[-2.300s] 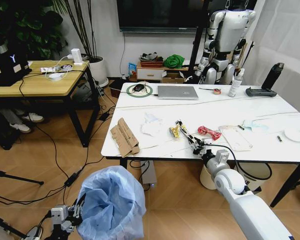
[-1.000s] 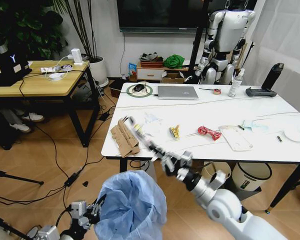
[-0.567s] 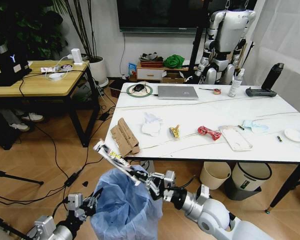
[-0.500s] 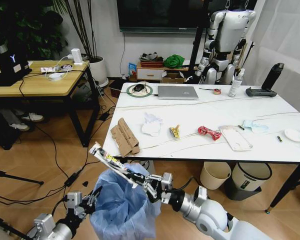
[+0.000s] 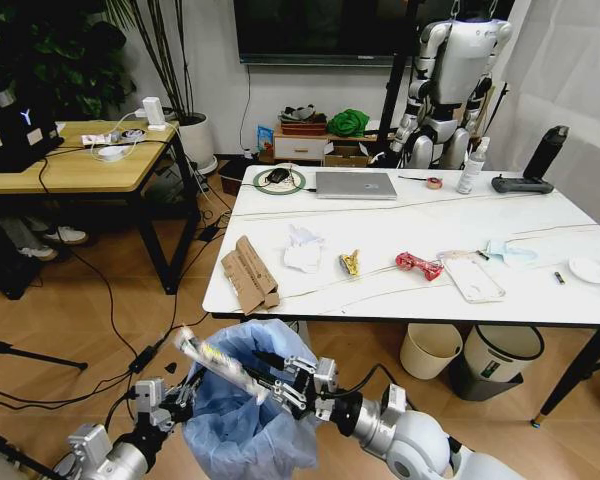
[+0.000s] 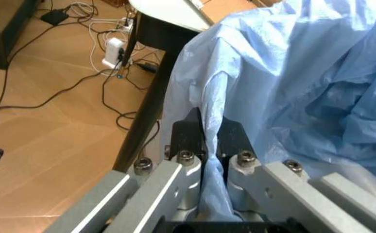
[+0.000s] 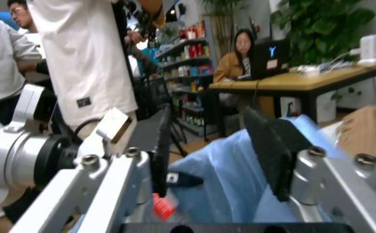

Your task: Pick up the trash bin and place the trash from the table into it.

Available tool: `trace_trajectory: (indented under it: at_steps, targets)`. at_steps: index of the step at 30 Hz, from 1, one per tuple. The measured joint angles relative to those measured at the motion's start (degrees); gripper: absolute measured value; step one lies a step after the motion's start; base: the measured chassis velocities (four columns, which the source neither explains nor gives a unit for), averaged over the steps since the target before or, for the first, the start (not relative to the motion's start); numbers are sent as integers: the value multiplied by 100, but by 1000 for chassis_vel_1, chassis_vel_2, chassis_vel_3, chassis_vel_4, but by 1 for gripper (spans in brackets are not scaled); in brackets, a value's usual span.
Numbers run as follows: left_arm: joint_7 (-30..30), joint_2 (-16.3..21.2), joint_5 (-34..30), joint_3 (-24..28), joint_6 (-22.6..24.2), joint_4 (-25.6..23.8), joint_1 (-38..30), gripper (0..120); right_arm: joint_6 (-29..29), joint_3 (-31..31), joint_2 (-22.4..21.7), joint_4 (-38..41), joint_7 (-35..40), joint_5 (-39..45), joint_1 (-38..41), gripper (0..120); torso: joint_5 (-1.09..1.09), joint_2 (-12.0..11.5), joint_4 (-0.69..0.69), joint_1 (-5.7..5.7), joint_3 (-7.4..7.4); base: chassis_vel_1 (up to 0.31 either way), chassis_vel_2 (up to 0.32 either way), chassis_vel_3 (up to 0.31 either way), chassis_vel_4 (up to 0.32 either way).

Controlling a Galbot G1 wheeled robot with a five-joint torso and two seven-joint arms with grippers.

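Head view. The trash bin (image 5: 248, 405), lined with a crinkly light-blue bag, is seen on the floor just in front of the near left corner of the desk (image 5: 420, 235), which has a white marble-look top. The left gripper (image 5: 177, 396) is placed at the bin's left side, against the bag. The right gripper (image 5: 280, 385) is held over the bin's mouth, and a long pale wrapper (image 5: 218, 364) is seen reaching leftward from it across the opening. Listed on the desk, from left to right: folded brown cardboard (image 5: 248, 273), crumpled white tissue (image 5: 304, 249), a yellow-black wrapper (image 5: 350, 262), a red wrapper (image 5: 418, 265), a clear plastic tray (image 5: 471, 275), a pale-blue mask (image 5: 508, 251) and a white lid (image 5: 588, 268). A silver laptop (image 5: 355, 184) is set at the far side.

Left wrist view. The left gripper (image 6: 211, 138) is closed on a fold of the blue bag of the trash bin (image 6: 298, 82); the plastic is pinched between its dark fingers (image 6: 189, 133).

Right wrist view. The jaws of the right gripper (image 7: 217, 145) are parted, with the blue bag of the trash bin (image 7: 236, 182) seen beyond them.
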Motion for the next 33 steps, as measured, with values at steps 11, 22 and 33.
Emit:
trace_trajectory:
  at_steps: [11,22,33]
  targets:
    - [80,-173,209,-75,-30,-3,245,0,-748,852,514,70,1938,273,415,84,0,0,1,0,0,0,0,0,0]
    - [142,-385,390,-174,-70,-4,362,0,-2294,637,1201,-322,3369,-694,957,100,0,0,0,0,0,0,0,0,0]
    - [138,-508,447,-300,-76,-26,399,0,-3716,-10,2128,-772,4053,831,1938,100,-1,0,1,0,0,0,0,0,0]
